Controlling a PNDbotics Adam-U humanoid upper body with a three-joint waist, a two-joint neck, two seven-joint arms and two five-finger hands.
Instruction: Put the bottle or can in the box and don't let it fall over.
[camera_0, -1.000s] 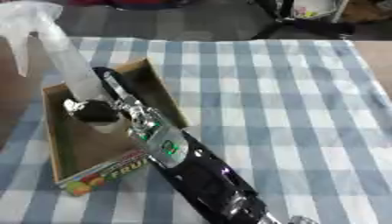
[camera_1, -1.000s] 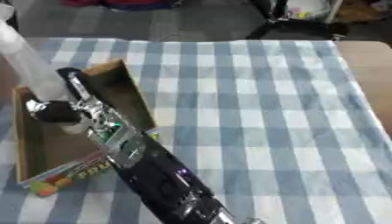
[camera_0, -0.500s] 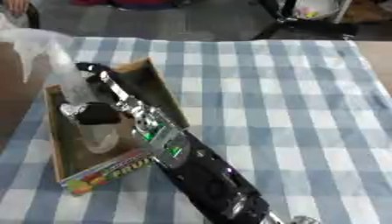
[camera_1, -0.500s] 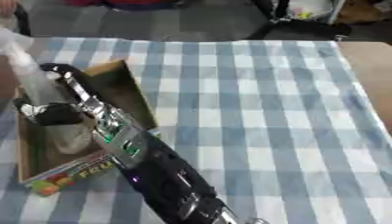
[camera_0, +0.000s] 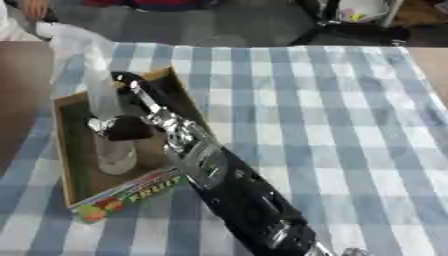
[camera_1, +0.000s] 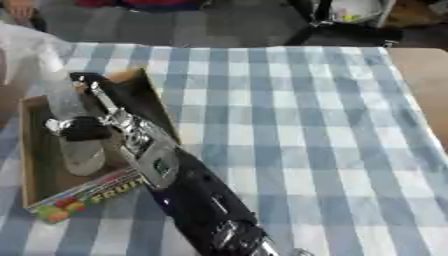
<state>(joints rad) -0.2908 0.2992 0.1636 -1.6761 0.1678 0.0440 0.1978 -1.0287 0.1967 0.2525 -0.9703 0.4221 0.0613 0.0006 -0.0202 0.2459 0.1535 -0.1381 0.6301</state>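
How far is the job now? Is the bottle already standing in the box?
Done: the bottle stands upright inside the box, its base on the box floor. In hand: nothing; the right hand is open beside the bottle. Left: draw the arm out without tipping it.

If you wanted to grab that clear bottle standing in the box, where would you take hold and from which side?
Take the clear bottle round its straight middle, coming from the right over the low box wall, as the right hand does now. It stands upright and tall, so a sideways grip there should keep it from tipping; the top is narrower and looks less steady.
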